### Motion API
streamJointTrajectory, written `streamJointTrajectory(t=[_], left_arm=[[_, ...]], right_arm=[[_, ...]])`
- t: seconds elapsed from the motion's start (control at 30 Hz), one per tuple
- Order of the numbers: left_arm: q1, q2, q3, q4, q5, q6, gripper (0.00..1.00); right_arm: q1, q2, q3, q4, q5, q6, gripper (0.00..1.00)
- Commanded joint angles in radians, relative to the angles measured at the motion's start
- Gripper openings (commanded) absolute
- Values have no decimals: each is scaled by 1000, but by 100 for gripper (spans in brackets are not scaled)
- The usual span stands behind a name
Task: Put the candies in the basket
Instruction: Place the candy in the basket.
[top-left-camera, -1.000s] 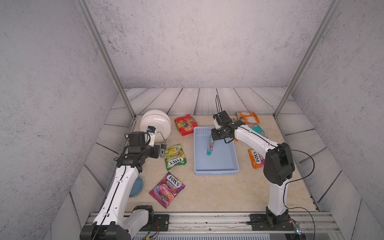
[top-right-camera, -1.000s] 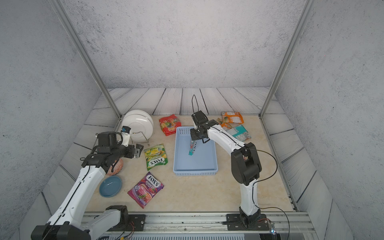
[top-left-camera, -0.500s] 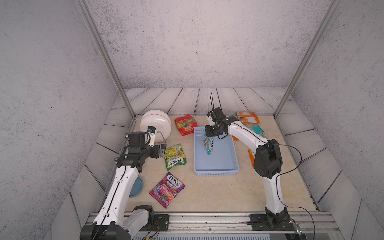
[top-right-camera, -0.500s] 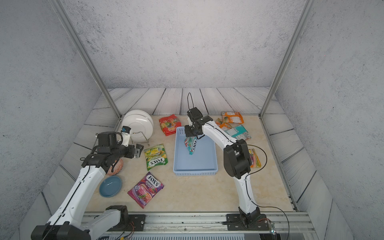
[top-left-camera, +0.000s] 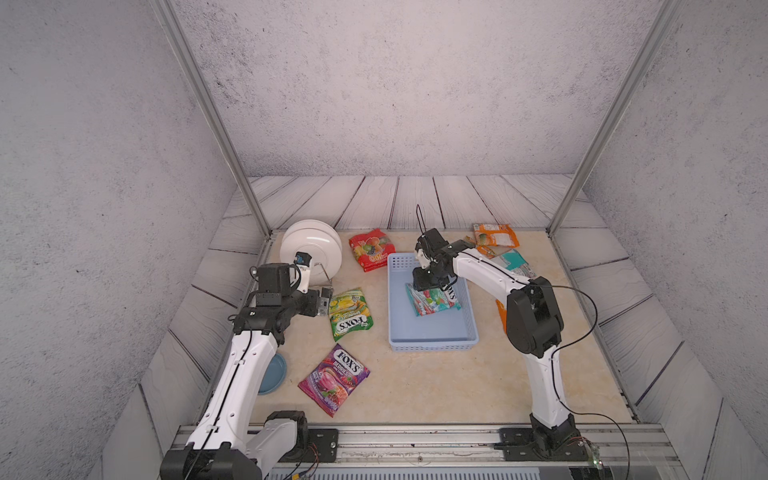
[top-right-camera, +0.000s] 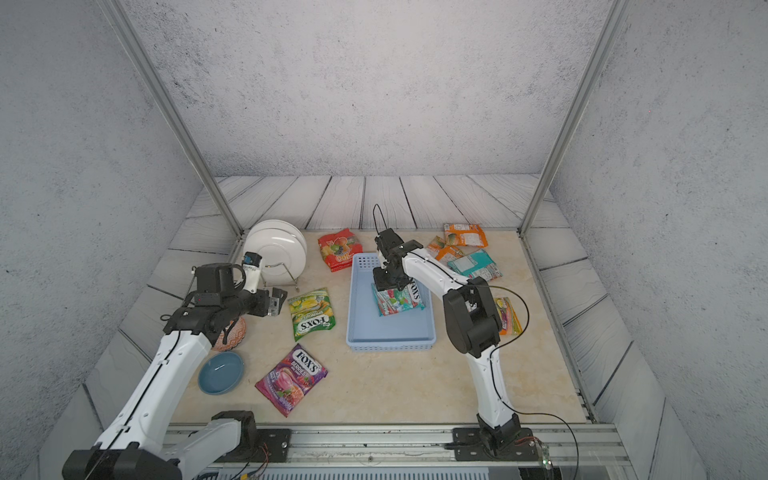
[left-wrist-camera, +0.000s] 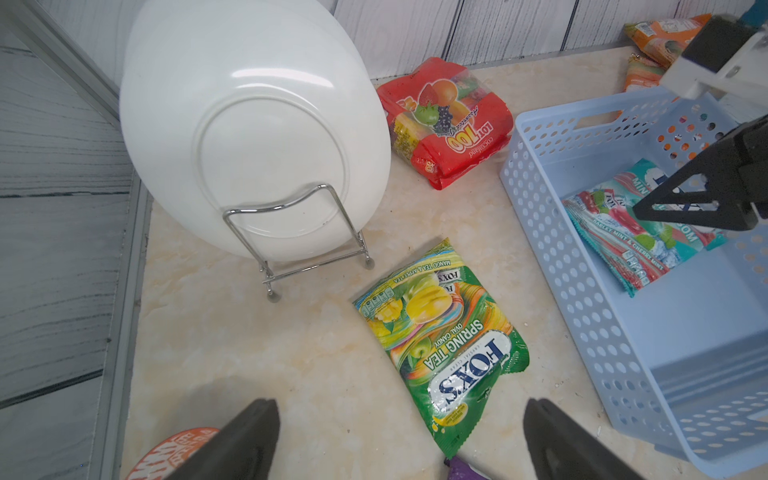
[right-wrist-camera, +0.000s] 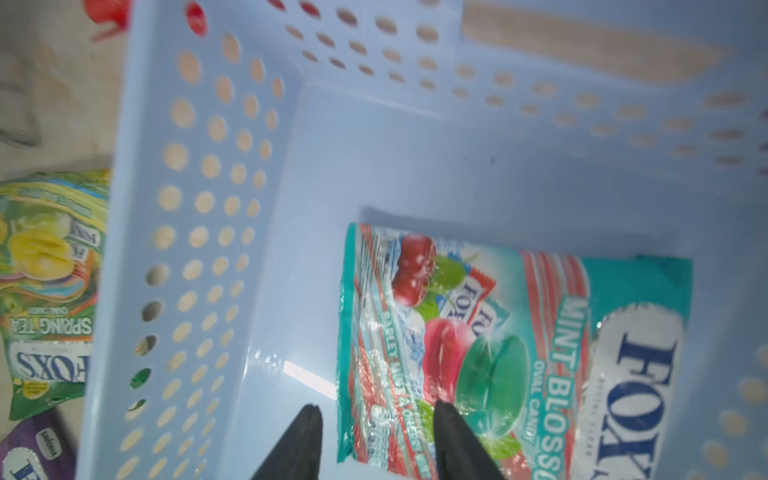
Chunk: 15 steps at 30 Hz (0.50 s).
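The left tool (top-left-camera: 324, 300) hung with its jaws wide apart and empty, just beside the green glossy FOX'S candy bag (top-left-camera: 350, 313), which lay flat on the beige surface (top-left-camera: 415, 386). Nearer the front lay the purple FOX'S berries bag (top-left-camera: 334, 379), and at the back the red fruit-candy bag (top-left-camera: 371, 249).

These bags looked light, soft and crinkly, with film that was likely slippery. Since each lay flat, it would probably be best pinched at a crimped end seal or a raised corner, not across its bulging middle.

In the pale blue perforated plastic basket (top-left-camera: 432, 345), one teal-and-red mint bag (top-left-camera: 434, 300) lay on the floor. Over one edge of it the right tool (top-left-camera: 424, 283) stood with jaws parted, gripping nothing.

Right of the basket, the orange bags (top-left-camera: 494, 236) and a teal bag (top-left-camera: 515, 264) overlapped, so their count was hard to tell. An orange striped bag (top-right-camera: 508, 316) was mostly hidden behind the right arm.
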<state>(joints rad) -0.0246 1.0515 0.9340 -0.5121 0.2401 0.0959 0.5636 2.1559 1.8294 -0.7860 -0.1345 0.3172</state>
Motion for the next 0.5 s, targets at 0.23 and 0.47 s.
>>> streamJointTrajectory(t=[0.23,0.47], left_arm=[[-4,0,8,18,-1,1,98],[-4,0,13,14,9,-3,98]], right_arm=[[0,-155,-112,-14,58,-11,60],[1,-137,-204,12,79,-12,58]])
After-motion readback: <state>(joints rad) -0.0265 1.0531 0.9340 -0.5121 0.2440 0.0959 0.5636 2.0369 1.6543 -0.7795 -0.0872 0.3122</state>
